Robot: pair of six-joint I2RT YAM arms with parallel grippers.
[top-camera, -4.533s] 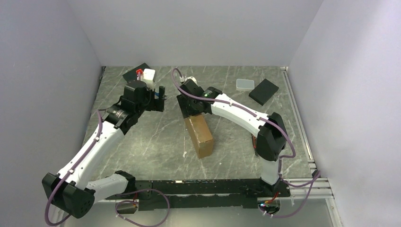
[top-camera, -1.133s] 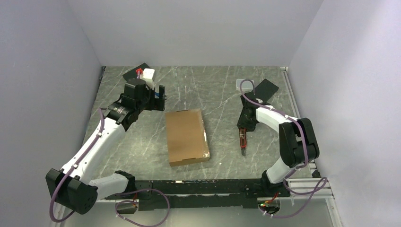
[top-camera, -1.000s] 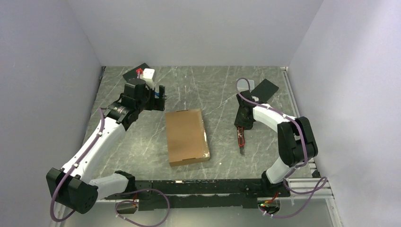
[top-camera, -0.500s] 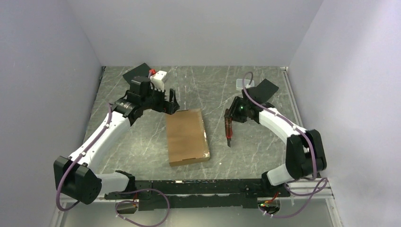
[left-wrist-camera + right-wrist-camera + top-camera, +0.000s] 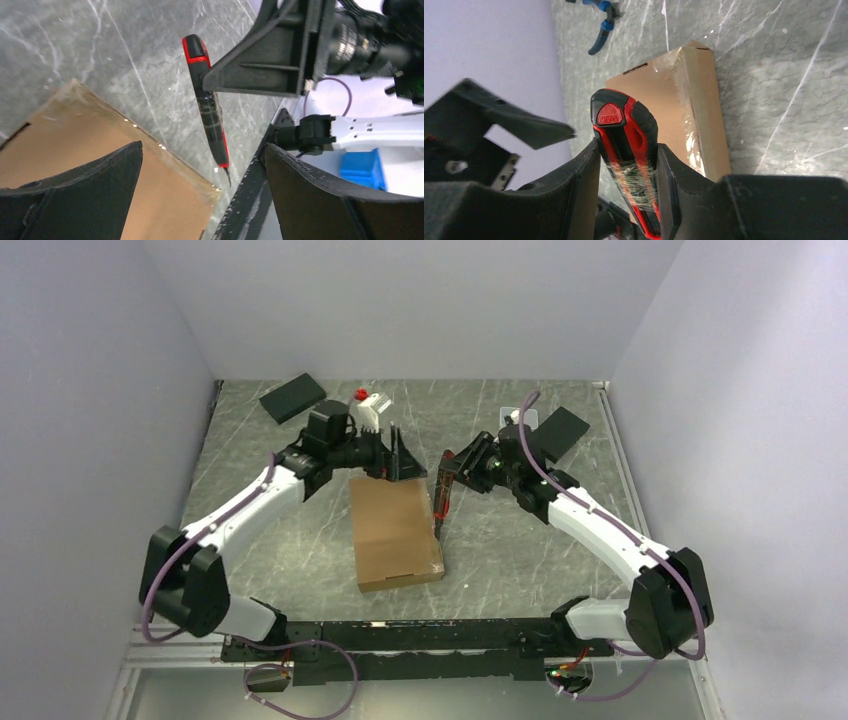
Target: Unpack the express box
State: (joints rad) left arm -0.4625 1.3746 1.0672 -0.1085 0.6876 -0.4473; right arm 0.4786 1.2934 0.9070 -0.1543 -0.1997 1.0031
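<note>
White left arm stretches forward, left gripper point(image 5: 394, 454) spread wide over far edge of express box point(image 5: 395, 532). I see right gripper point(image 5: 455, 466) pinching red-black utility knife point(image 5: 441, 502), tip down at box's right edge. Box flat on table point(image 5: 300, 540), taped shut, contents hidden.

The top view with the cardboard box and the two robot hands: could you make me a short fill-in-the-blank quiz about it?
1. The right hand grips a utility knife whose handle is black and ____.
2. The left hand holds nothing; its fingers are ____.
3. The express box lies flat on the table with its lid ____.
4. The flat block at the table's far left corner is coloured ____.

Missing words: red, open, closed, black.
</note>
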